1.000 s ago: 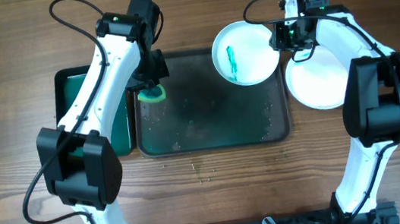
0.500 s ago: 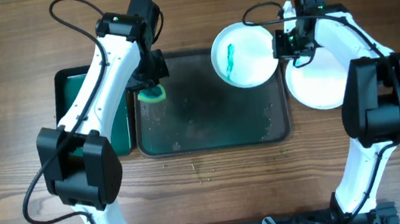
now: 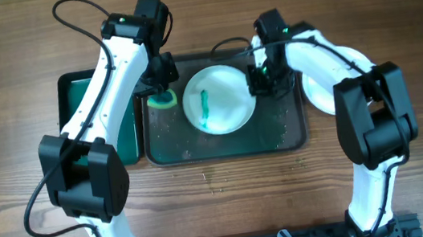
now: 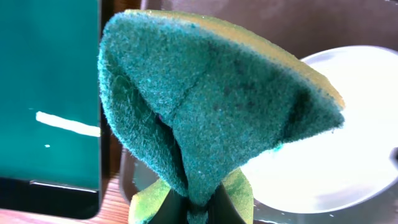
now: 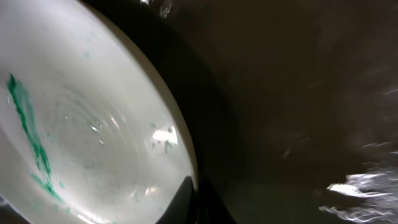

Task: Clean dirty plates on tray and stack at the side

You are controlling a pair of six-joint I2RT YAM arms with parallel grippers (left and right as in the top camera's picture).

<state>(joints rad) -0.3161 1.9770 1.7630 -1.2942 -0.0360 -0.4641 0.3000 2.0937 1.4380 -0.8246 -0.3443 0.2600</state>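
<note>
A white plate [image 3: 217,100] with a green smear [image 3: 205,108] sits over the dark tray [image 3: 286,129], in its middle. My right gripper [image 3: 256,89] is shut on the plate's right rim; the wrist view shows the plate [image 5: 81,124] with the green streak and my fingers [image 5: 196,193] pinching its edge. My left gripper [image 3: 161,88] is shut on a green and yellow sponge [image 3: 162,100] at the tray's left end, just left of the plate. In the left wrist view the sponge [image 4: 205,106] fills the frame, with the plate [image 4: 348,137] behind it.
A clean white plate [image 3: 317,89] lies on the table right of the tray, partly hidden by my right arm. A green bin [image 3: 71,95] stands left of the tray. The tray floor is wet with specks.
My right gripper has carried the dirty plate from the tray's upper right corner leftward and down to the tray's middle. The left gripper and sponge have not moved.
</note>
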